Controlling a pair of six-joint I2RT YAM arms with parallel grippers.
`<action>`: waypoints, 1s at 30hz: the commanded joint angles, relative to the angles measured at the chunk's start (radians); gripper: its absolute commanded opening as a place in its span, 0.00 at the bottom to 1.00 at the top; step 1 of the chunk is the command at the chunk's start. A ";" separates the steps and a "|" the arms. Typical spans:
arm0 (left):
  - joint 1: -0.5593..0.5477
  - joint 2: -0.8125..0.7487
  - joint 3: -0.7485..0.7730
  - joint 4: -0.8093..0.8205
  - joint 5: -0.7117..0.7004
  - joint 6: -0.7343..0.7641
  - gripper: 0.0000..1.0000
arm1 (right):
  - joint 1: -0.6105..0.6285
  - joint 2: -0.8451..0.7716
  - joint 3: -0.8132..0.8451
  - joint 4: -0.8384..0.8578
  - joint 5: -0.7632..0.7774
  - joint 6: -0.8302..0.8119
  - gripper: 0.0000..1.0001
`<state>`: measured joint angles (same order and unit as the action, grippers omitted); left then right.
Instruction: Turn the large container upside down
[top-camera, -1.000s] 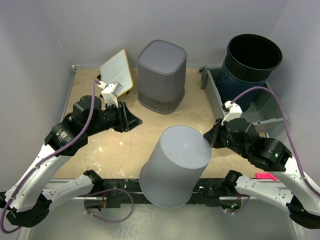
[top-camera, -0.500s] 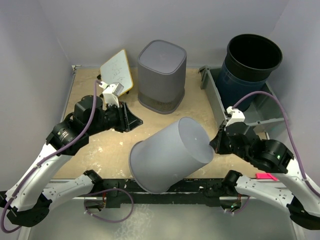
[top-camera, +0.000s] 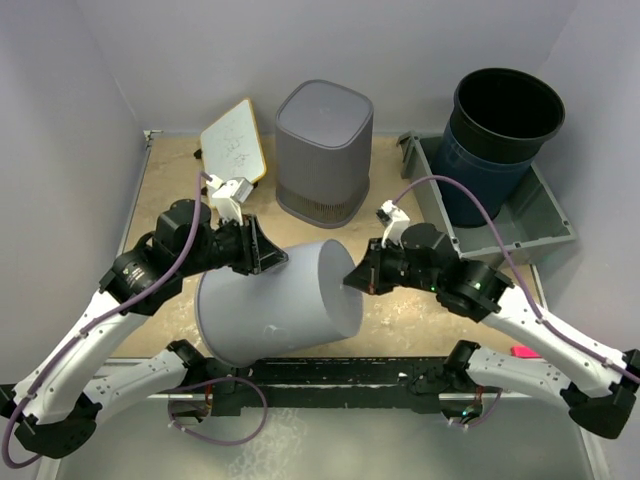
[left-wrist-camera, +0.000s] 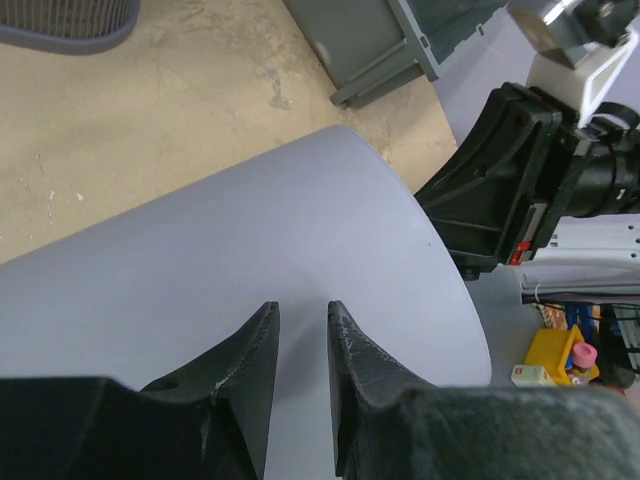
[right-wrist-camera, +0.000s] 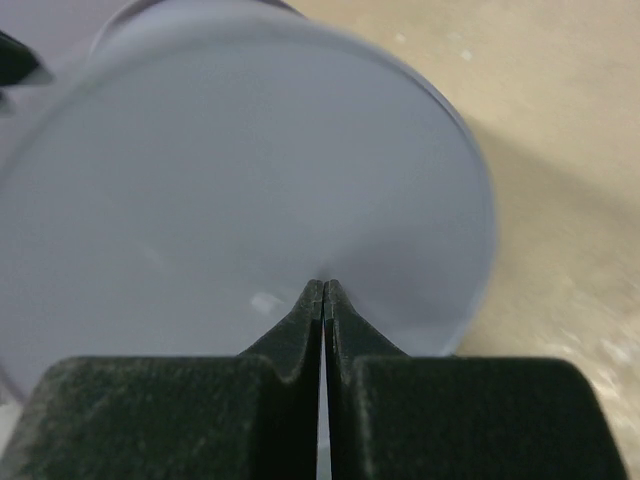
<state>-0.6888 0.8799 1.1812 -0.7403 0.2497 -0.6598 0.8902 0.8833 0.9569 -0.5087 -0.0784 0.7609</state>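
The large container (top-camera: 280, 305) is a pale grey round bin. It lies on its side at the front middle of the table, base to the right, mouth to the lower left. My left gripper (top-camera: 273, 256) hovers just over its upper side wall (left-wrist-camera: 250, 240), and its jaws (left-wrist-camera: 303, 308) stand a narrow gap apart with nothing between them. My right gripper (top-camera: 352, 282) is shut and empty, and its tips (right-wrist-camera: 323, 283) touch the container's flat round base (right-wrist-camera: 250, 170).
A dark grey square bin (top-camera: 322, 150) stands upside down at the back middle. A dark round tub (top-camera: 500, 125) sits in a grey tray (top-camera: 545, 220) at the back right. A small whiteboard (top-camera: 233, 140) leans at the back left. A pink object (top-camera: 530, 352) lies at the front right.
The container has tipped over and shifted left, from standing tilted with its base up to lying on its side. My right gripper has moved left against its base. The left gripper has barely moved.
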 joint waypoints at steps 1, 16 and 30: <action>-0.003 -0.009 -0.034 0.002 -0.041 0.001 0.23 | 0.008 0.062 0.048 0.308 -0.130 0.003 0.00; -0.003 -0.003 0.063 -0.122 -0.338 0.018 0.22 | 0.110 0.196 0.040 0.493 -0.135 0.025 0.00; -0.003 -0.017 0.349 -0.725 -1.129 -0.557 0.42 | 0.104 0.166 0.104 0.123 0.261 -0.145 0.79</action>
<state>-0.6899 0.9058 1.5406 -1.2274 -0.6109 -0.9318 0.9981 1.0485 1.0080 -0.3336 0.0723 0.6701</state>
